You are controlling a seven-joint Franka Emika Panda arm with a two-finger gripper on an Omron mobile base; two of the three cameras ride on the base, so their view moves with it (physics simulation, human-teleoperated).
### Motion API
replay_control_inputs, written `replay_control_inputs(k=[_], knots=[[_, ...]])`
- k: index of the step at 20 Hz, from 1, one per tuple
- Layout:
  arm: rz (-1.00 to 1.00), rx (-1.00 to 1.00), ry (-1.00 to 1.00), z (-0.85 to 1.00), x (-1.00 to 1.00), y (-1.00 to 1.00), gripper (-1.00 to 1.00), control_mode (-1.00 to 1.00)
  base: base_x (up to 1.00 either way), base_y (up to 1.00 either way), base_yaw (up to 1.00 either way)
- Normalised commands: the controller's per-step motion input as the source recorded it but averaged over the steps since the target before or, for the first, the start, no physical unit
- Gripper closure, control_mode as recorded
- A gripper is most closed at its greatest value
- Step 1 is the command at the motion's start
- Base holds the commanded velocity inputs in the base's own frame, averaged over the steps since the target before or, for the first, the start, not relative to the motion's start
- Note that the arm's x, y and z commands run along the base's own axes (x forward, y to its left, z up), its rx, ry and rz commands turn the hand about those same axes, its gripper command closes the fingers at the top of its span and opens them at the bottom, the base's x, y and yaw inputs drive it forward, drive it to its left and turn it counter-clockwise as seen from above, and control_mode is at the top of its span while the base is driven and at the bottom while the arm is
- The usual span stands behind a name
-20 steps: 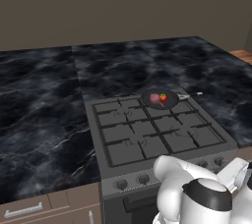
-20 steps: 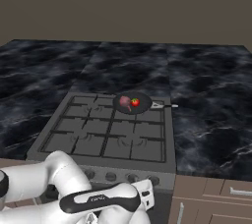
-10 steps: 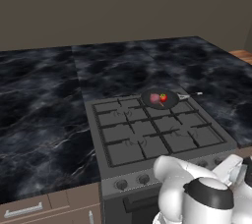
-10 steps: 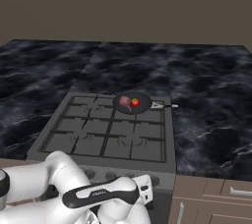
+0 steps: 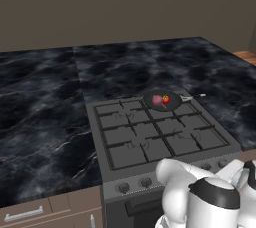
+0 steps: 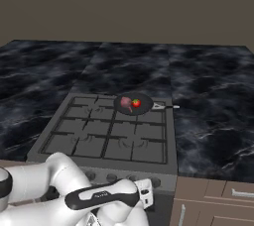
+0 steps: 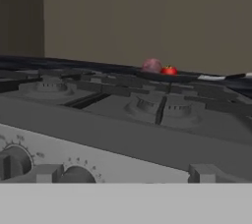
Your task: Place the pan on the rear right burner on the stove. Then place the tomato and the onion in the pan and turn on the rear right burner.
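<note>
The dark pan (image 5: 173, 107) (image 6: 144, 110) sits on the rear right burner of the stove (image 5: 131, 156) (image 6: 97, 146), its thin handle (image 5: 196, 96) pointing right. Inside it lie the bright red tomato (image 5: 166, 100) (image 6: 136, 103) and, to its left, the dull pinkish onion (image 5: 157, 100) (image 6: 126, 102). My gripper (image 7: 126, 174) is low in front of the stove's front panel, open, with nothing between its fingers. From the hand view the onion (image 7: 151, 65) and tomato (image 7: 169, 70) peek over the far grates.
Round knobs (image 5: 122, 187) (image 6: 156, 183) (image 7: 15, 161) line the stove's front, close to my hand. Black marble counter (image 5: 45, 102) (image 6: 213, 121) flanks the stove on both sides. Drawers (image 5: 25, 214) (image 6: 238, 193) sit below the counter.
My hand has shifted only slightly in front of the stove's knob panel. The pan, tomato and onion have not moved.
</note>
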Motion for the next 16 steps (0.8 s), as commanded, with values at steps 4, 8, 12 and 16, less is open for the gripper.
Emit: replay_control_inputs(k=[4, 8, 12, 16], knots=[[-0.03, 0.00, 0.00, -0.11, 0.04, 0.00, -1.00, -1.00, 0.00, 0.00, 0.00], [-0.03, 0.00, 0.00, -0.07, 0.04, 0.00, -1.00, -1.00, 0.00, 0.00, 0.00], [-0.02, 0.00, 0.00, -0.08, 0.04, 0.00, -1.00, -1.00, 0.00, 0.00, 0.00], [-0.02, 0.00, 0.00, -0.12, 0.05, 0.00, -1.00, -1.00, 0.00, 0.00, 0.00]])
